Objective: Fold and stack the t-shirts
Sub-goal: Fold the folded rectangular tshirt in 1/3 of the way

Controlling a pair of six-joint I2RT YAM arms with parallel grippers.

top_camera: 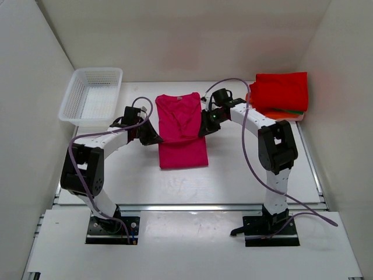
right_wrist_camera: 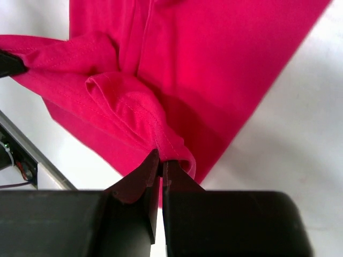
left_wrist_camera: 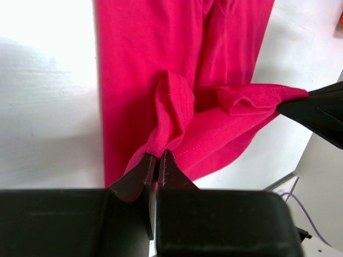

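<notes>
Tabletop [top_camera: 221,182] white under pink t-shirt [top_camera: 182,143], white walls [top_camera: 192,41] around.

Left gripper [top_camera: 154,135], right gripper [top_camera: 207,125] — flanking magenta t-shirt [top_camera: 182,146] (both touching).

Top cam is bright and even on my end, just faint soft shadows under the arms on the white tabletop [top_camera: 233,181]. Both wrist cams blow that tabletop out to near-white glare. The left gripper [left_wrist_camera: 157,160] and right gripper [right_wrist_camera: 161,163] are dark, soft-focus blobs up close, though the magenta t-shirt [left_wrist_camera: 150,64] stitching reads sharp.
</notes>
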